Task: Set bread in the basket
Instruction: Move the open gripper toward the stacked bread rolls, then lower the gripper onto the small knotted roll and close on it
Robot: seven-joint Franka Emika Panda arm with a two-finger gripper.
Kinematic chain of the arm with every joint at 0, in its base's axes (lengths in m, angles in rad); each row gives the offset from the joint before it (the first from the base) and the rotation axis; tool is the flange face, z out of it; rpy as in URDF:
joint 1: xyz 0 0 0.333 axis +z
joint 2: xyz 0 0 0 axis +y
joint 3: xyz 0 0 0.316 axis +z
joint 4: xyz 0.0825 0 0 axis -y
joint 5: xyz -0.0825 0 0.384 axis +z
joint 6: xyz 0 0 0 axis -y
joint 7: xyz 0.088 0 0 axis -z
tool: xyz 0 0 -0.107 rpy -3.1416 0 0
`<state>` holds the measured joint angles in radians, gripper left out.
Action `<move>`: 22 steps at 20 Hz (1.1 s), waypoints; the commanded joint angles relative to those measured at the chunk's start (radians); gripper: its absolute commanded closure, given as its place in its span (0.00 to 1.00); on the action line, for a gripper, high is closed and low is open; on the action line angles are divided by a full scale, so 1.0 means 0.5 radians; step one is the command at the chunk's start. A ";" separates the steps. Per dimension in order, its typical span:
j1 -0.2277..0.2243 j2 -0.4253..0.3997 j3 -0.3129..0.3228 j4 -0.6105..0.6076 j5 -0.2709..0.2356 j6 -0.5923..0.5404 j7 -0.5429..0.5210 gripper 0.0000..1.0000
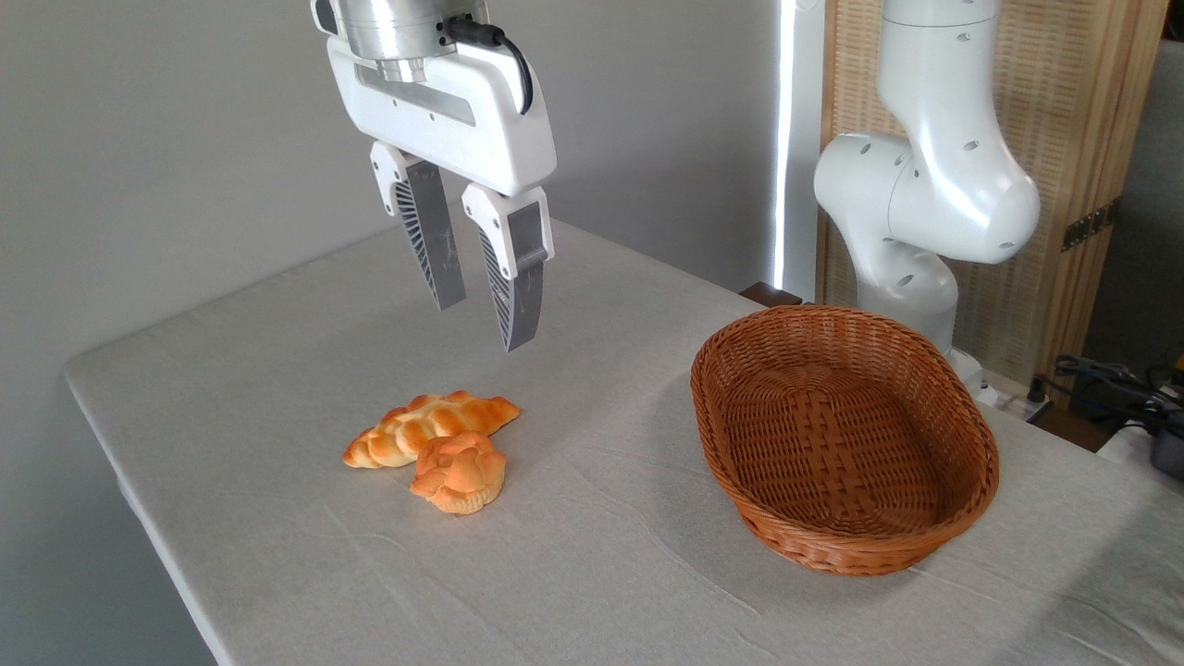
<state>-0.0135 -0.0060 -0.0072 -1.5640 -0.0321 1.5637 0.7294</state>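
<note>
- I see the small round knotted bun (460, 474), glossy golden-orange on top with a paler ridged base, lying on the tabletop (277, 370) left of centre.
- Its surface is folded into soft lumps, like a tied knot of dough.
- Touching it from behind is a longer braided loaf (421, 426) with tapered ends, the same golden colour, plaited in rounded segments.
- My white two-finger gripper (486, 324) hangs in the air above and slightly behind both pieces of bread, touching neither.
- Its grey ribbed fingers (514, 277) stand apart with a clear gap between them and hold nothing.
- The oval brown woven wicker basket (962, 430) sits well apart to the right on the tabletop, with sloping sides and a tight weave; nothing lies in it.
- A pale grey-white cloth with faint creases covers the tabletop.
- Behind the basket stands the smooth white jointed body of the robot arm (925, 185).
</note>
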 commanded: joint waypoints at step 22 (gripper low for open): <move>-0.025 0.006 -0.219 -0.216 0.033 0.238 0.038 0.00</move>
<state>-0.0305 0.0010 -0.1287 -1.6496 -0.0335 1.6672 0.7329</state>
